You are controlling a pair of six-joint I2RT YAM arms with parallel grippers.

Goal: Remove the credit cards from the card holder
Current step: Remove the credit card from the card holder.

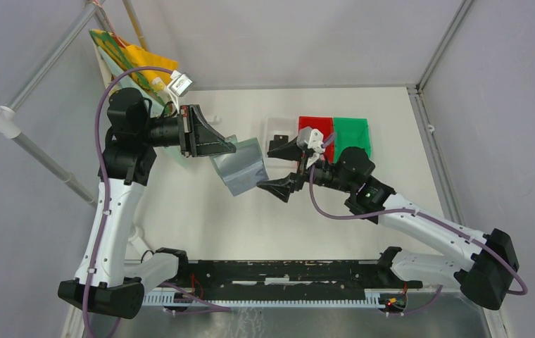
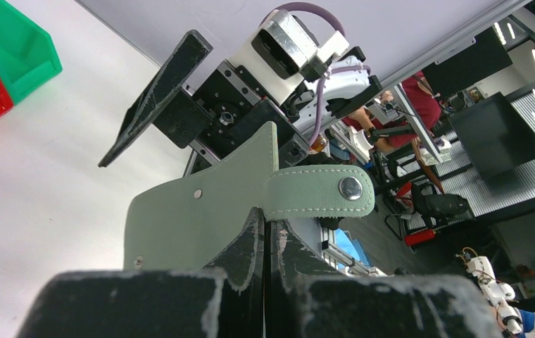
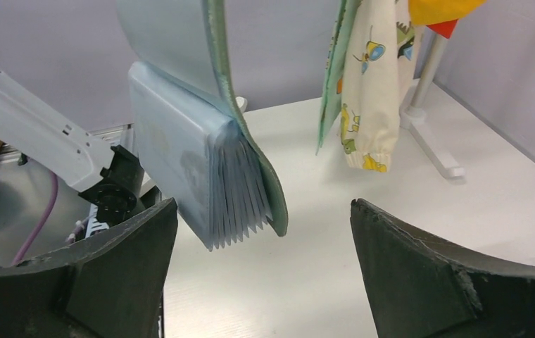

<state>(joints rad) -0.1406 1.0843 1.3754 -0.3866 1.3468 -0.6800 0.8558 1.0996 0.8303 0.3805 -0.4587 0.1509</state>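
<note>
The grey-green card holder [image 1: 240, 169] hangs open in the air above the table's middle. My left gripper [image 1: 228, 148] is shut on its upper flap. In the left wrist view the fingers [image 2: 250, 243] pinch the green flap [image 2: 187, 218] beside its snap tab [image 2: 321, 190]. My right gripper [image 1: 270, 169] is open and level with the holder's right edge, not touching it. In the right wrist view the holder's accordion pockets [image 3: 212, 176] hang between and beyond the open jaws of my right gripper [image 3: 265, 232]. No credit cards show; they are hidden or out of view.
White [image 1: 277, 130], red [image 1: 315, 127] and green [image 1: 351, 134] bins stand at the back, behind my right gripper. A stand with colourful cloth [image 1: 134, 60] is at the back left and also shows in the right wrist view [image 3: 367, 84]. A white pole [image 1: 32, 144] leans at the left.
</note>
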